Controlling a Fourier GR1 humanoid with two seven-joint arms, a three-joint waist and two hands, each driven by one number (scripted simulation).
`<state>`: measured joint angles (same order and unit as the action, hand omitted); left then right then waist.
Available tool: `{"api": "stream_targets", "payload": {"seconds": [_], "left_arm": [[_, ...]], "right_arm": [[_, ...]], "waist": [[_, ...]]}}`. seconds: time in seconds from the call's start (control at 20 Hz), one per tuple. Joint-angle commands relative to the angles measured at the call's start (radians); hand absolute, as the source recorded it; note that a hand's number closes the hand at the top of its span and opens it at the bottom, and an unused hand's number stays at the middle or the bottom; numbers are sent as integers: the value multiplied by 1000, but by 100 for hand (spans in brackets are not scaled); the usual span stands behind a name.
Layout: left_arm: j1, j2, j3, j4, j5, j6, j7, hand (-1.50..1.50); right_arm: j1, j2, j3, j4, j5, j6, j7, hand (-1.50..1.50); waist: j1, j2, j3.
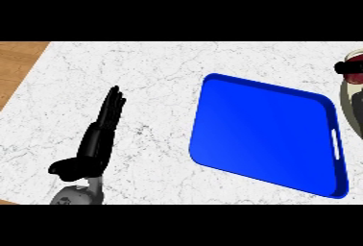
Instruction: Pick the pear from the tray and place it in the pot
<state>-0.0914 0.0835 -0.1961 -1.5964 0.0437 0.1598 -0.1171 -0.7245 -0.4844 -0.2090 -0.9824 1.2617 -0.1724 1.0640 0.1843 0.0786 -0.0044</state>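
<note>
A blue tray [269, 132] lies tilted on the white marble counter, right of centre, and its surface shows bare. A dark red pear is partly visible at the right edge. At the right edge a pot [346, 103] is cut off by the frame, with only its pale rim showing. My left hand [99, 137] is open at the left, fingers straight and pointing away from me, well apart from the tray. My right hand is partly in view at the right edge.
The marble counter [142, 72] stretches between the left hand and the tray. A strip of wooden floor [18, 62] shows past the counter's left edge.
</note>
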Motion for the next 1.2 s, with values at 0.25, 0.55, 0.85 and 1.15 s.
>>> {"api": "stream_targets", "payload": {"seconds": [0.25, 0.55, 0.85, 1.15], "left_arm": [[-48, -2, -16, 16, -10, -11, 23, 0], [-32, -25, -25, 17, -7, -2, 6, 0], [-33, -15, 0, 49, -20, 18, 10, 0], [-24, 0, 24, 24, 0, 11, 29, 0]], "right_arm": [[-222, -114, -50, 258, 227, 25, 242, 150], [-303, -156, -98, 375, 319, 21, 297, 150], [-341, -151, -144, 461, 391, -1, 350, 150], [-318, -138, -191, 530, 447, -65, 380, 150]], "waist": [[34, 2, 4], [23, -5, 5], [-23, -18, 6], [-53, -30, 9]]}}
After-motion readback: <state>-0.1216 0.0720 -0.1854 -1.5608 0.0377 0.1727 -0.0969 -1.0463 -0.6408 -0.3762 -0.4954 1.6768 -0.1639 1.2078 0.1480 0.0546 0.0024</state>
